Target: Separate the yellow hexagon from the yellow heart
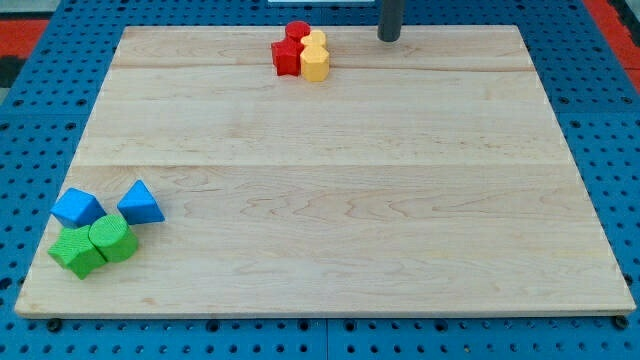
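A yellow hexagon [315, 62] sits near the top edge of the wooden board [330, 180], a little left of centre. A yellow heart [316, 39] touches it from behind, toward the view's top. A red star-like block [287, 57] and a red rounded block [297, 31] press against them on the left, so the four form one tight cluster. My tip [389, 38] is at the view's top, to the right of the cluster and apart from it by a short gap.
At the bottom left corner sit a blue block [77, 207], a blue triangle [140, 203], a green block [76, 252] and a green rounded block [113, 238], bunched together. A blue pegboard [600, 120] surrounds the board.
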You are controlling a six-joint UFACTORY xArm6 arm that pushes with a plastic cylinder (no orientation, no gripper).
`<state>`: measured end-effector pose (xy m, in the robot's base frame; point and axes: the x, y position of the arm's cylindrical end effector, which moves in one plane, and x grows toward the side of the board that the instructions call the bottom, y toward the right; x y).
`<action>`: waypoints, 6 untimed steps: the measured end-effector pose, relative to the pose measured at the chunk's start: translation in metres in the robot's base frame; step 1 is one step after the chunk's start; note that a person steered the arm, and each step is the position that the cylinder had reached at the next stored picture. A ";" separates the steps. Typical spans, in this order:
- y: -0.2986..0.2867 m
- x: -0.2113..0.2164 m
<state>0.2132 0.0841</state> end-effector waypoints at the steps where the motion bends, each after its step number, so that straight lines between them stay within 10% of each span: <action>1: -0.020 0.001; 6: -0.097 0.064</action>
